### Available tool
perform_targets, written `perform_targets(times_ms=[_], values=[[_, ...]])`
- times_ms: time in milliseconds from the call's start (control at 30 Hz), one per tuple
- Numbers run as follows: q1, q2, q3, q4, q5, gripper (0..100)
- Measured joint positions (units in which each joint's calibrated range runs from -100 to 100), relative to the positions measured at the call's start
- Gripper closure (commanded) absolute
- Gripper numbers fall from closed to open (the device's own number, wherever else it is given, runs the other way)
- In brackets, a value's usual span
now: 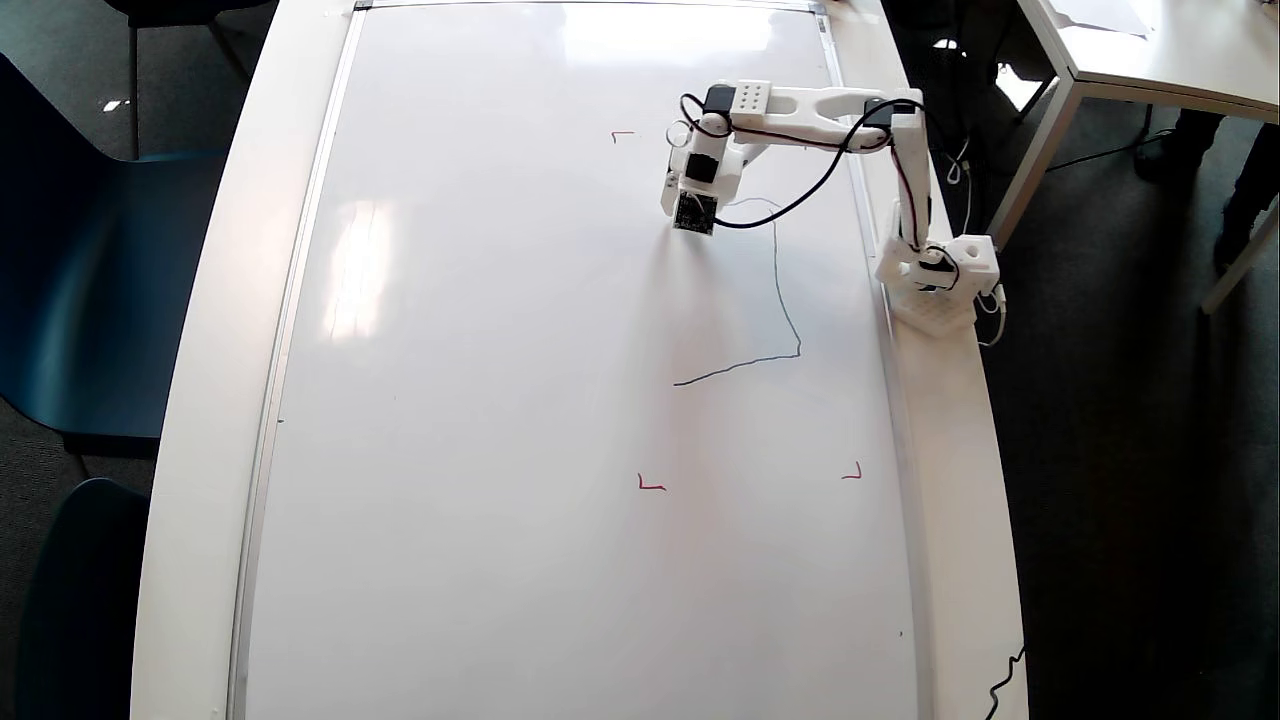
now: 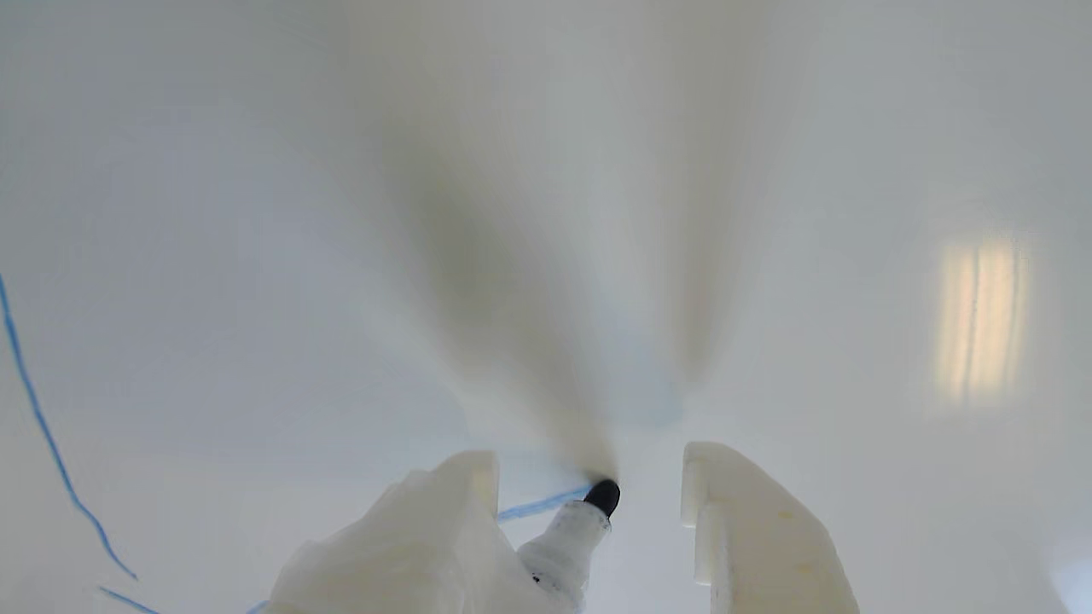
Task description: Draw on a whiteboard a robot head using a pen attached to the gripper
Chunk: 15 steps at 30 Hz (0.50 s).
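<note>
End effector [image 2: 589,477] fingers spread; wrist view reveals pen [image 2: 573,533] tip.

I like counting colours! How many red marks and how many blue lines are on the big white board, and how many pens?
Red corner marks: 3, at and; a fourth may be hidden under the arm.
Blue lines: 1, a single bent stroke on the whiteboard.
Pens: 1, the pen at the gripper.
Total: 5
</note>
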Motion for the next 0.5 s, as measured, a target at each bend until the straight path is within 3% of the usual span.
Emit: perform_targets(times_ms=[500], values=[[-7.62, 5.51, -8.77, -0.17, -1.69, 85]])
